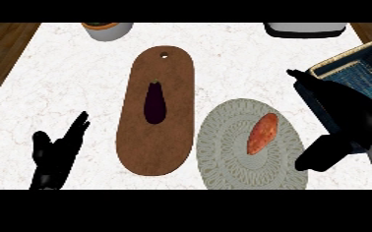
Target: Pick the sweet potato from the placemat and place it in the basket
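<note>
Right hand (338,123) hovers beside the potato (262,133), fingers apart; a shallow grasp could roll it off the mat (218,145).

**Sweet potato (262,133) on placemat (225,167)**

It lies to the right of the cutting board. The right hand (330,110), fingers straight, hangs just beside it, by the basket (340,62) at the right edge. The left hand (56,153) rests open at the near left corner.
</note>
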Robot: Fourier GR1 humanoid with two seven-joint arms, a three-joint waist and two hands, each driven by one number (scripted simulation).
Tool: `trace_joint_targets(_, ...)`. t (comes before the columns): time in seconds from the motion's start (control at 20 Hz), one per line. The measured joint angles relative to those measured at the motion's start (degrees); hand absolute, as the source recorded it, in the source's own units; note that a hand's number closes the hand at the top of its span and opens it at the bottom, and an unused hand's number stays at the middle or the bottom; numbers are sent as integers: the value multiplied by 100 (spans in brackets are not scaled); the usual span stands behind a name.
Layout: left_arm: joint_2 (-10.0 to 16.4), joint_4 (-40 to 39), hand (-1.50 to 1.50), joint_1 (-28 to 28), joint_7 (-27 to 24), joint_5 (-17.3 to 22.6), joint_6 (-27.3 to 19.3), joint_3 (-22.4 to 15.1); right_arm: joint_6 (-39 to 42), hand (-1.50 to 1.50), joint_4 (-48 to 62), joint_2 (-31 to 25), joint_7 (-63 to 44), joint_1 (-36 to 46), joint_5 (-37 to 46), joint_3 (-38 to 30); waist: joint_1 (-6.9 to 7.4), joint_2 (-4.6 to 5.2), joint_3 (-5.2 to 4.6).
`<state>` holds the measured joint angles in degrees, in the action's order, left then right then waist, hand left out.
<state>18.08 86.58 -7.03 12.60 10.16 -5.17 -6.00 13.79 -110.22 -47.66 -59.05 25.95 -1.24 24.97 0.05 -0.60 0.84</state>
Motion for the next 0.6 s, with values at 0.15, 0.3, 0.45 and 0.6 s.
trace_joint_targets(0.15, 43, 86, 0, -61, 53, -9, 32, 41, -94, -150, 88, 207, 51, -148, 277, 113, 14, 1, -3)
trace_joint_targets(0.3, -28, 7, 0, -14, 27, -64, 6, 38, -181, -150, 271, 404, 181, -243, 573, 175, 11, 7, -2)
trace_joint_targets(0.45, -101, 12, 0, -27, -27, -121, -20, 22, -256, -150, 364, 568, 253, -379, 851, 279, 10, 2, 4)
trace_joint_targets(0.6, -93, 3, 0, -5, 32, -104, 23, 69, -311, -150, 359, 657, 308, -585, 1093, 333, -8, 1, 2)
